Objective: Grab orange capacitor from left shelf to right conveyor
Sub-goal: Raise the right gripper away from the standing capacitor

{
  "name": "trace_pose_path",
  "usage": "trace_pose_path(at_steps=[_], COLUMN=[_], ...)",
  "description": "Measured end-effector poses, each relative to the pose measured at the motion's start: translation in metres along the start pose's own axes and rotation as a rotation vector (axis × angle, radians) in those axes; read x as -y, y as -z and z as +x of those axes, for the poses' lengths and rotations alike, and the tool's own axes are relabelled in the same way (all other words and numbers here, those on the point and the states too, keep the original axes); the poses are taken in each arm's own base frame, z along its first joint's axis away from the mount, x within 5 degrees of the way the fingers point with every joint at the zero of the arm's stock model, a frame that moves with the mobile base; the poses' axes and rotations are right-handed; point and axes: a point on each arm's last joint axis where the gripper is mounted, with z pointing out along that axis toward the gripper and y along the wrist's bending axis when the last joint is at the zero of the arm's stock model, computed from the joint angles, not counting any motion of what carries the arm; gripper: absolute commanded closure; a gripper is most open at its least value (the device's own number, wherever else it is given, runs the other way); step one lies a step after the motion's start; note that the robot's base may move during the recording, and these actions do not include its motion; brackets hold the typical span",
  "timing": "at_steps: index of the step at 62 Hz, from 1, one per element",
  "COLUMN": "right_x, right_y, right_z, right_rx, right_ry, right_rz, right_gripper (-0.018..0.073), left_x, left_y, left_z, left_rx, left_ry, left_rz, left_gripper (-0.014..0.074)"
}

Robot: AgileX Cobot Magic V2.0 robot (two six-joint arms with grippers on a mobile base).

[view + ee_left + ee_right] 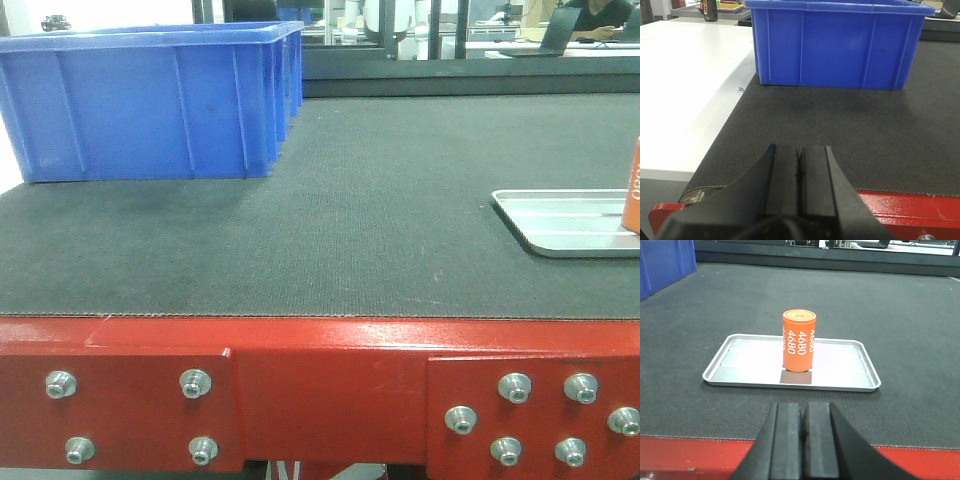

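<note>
From my left wrist camera I see the left gripper [799, 167] low in the frame, its two black fingers [785, 175] pressed together with only a thin seam between them, nothing clamped. It points straight ahead and sits level. My right wrist camera shows the right gripper [803, 427] in much the same pose: both black fingers [787, 435] side by side with only a narrow dark slit between them, holding nothing, aimed forward and level. Neither arm shows in my front camera, so I cannot read the arm or wrist posture beyond these fingers.
</note>
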Motion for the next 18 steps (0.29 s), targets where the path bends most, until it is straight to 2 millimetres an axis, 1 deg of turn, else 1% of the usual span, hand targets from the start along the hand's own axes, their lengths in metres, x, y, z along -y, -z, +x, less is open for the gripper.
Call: trace_pose_path(at_steps=[18], right_x=[0.0000], right_y=[0.0000], right_z=[0.0000], right_rx=[0.000], right_ry=[0.000], right_rz=[0.000], right_gripper=[0.0502], left_x=[0.0000], left_y=[0.0000], left_z=[0.0000], left_rx=[0.000], left_ry=[0.000], left_rz=[0.000], left_gripper=[0.0723])
